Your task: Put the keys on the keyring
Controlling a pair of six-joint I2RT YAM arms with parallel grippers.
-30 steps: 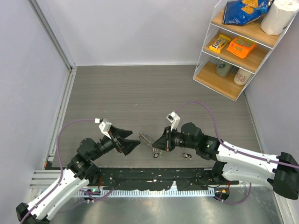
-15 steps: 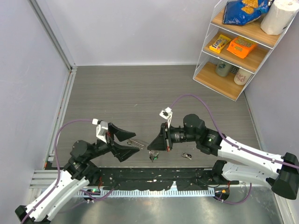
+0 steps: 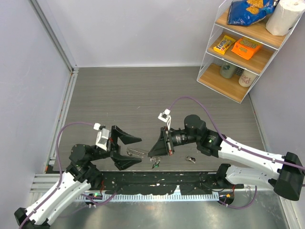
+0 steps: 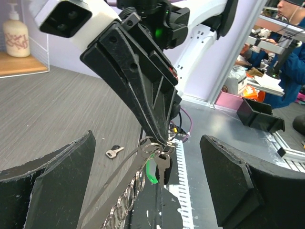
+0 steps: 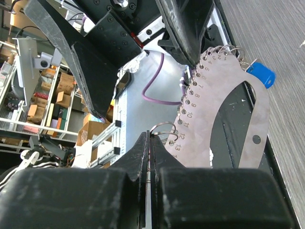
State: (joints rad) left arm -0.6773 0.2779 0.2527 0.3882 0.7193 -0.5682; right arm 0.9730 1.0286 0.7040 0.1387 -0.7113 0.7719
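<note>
Your keyring (image 5: 257,119) is a flat, pale grey oval plate with a long slot through its middle. Numbered holes run along one edge with a small wire ring through each, and a blue tag (image 5: 261,74) sits at its far end. It is held up above the table (image 3: 143,95), in the gap between your two arms.

Your right gripper (image 5: 148,138) has its fingers pressed together. They seem to pinch the keyring by one of the rings at its near end, though the contact itself is hard to make out. Your left gripper (image 3: 141,151) is spread wide, with one finger on either side of the plate.

Only the right wrist view gives you the plate's face, its numbers and the tag. From the left wrist the plate is edge-on, just a thin strip. That view does show what the right wrist cannot: a green-headed key (image 4: 151,171) and a plain silver key (image 4: 162,164) dangling from rings just under the right gripper's tip. From above, the green head is only a speck.

A loose key (image 3: 190,159) lies flat on the table beside the right arm, apart from the keyring.
</note>
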